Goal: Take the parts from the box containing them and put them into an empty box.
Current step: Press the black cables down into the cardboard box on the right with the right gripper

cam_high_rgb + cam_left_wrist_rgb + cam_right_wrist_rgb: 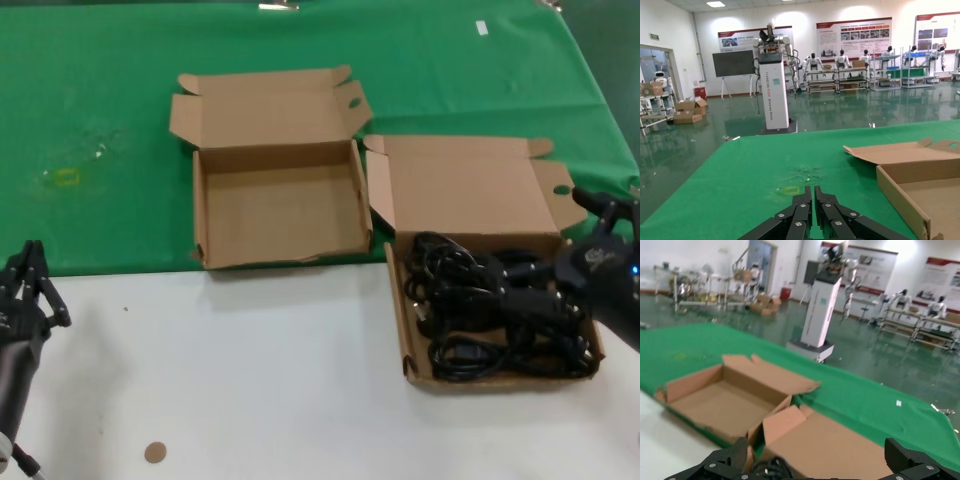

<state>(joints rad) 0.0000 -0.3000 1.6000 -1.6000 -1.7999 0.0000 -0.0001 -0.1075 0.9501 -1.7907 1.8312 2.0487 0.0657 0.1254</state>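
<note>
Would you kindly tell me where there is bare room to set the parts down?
The shallow brown cardboard box with the ragged front wall has a bare floor. The white table strip before it is free. The straight-walled brown box is crowded with black cables.

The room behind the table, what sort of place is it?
Probably a robotics lab or showroom hall. Humanoid robots stand in a row by metal racks, a white robot pedestal stands on the glossy green floor, and printed display boards line the wall.
</note>
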